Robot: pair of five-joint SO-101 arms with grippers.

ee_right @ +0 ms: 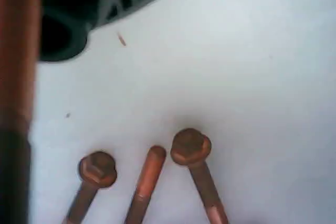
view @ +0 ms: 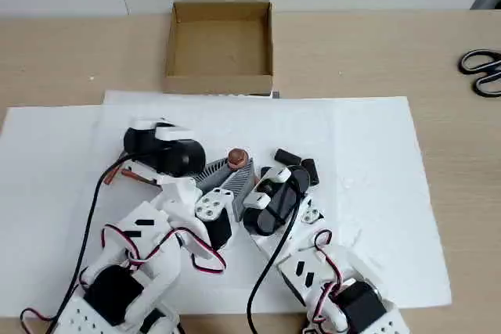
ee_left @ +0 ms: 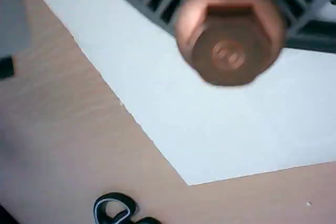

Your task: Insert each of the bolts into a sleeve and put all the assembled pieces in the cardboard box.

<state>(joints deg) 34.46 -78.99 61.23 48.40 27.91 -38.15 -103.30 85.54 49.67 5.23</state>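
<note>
The left claw [view: 228,171] was clamped on one copper bolt [ee_left: 229,35], gripped near the head with the head facing its own wrist camera. I judged this left the shank free to take a sleeve. In the right wrist view that shank was beside a dark piece, probably a sleeve [ee_right: 13,182]. How the right claw [view: 274,187] stood I could not tell. Loose sleeves [view: 286,156] lay just beside the right claw, within easy reach. Three spare bolts [ee_right: 191,148] waited on the paper sheet [view: 368,162] by the left arm. The cardboard box [view: 221,82] sat just beyond the sheet's far edge, open-topped, with bare paper between it and the claws. Scissors [view: 481,72] lay well apart near the bench [view: 70,52] edge.
</note>
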